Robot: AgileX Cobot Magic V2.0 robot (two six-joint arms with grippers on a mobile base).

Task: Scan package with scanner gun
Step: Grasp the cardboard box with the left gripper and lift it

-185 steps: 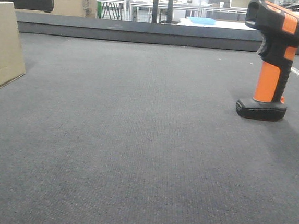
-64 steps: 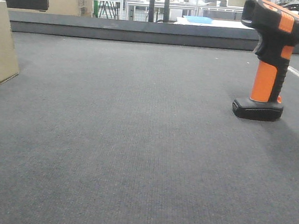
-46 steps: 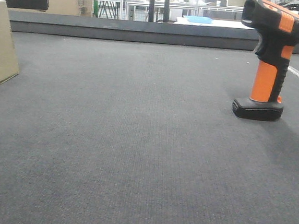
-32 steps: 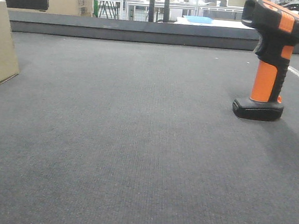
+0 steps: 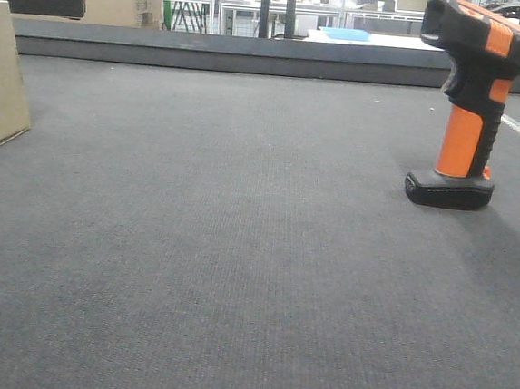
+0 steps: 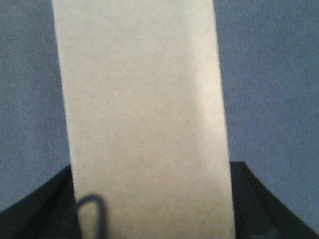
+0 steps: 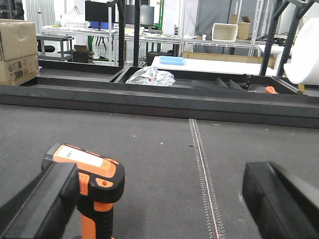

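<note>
Obs., belt station. The scanner gun [image 5: 473, 104] stands upright on its flat black base on the dark belt surface [image 5: 236, 265], untouched, with its head turned toward the side where the package [image 5: 1, 72] is. That free-standing pose leaves the orange handle exposed for a grasp from the side. The package is well apart from the scanner gun, across the belt at the very edge of the front view, tilted rather than lying flat. The left wrist view accounts for the tilt: the left gripper [image 6: 150, 167] has a black finger [image 6: 40, 209] against each long edge of the brown face, so it appears to be pinching the package, probably to present one face toward the scanner gun. No barcode label shows in any view, so I cannot tell which face carries it. The right gripper [image 7: 159, 174] is spread wide and holds nothing. The scanner gun's head sits beyond its fingers, partly behind one of them, which reads as an approach still to be lined up on the handle, grasp not yet made. A stitched seam [image 7: 199, 174] in the belt runs just beside the scanner gun, and the raised rail [image 5: 253, 62] lies behind it. Judgement: early stage, with the scan itself still to come.
</note>
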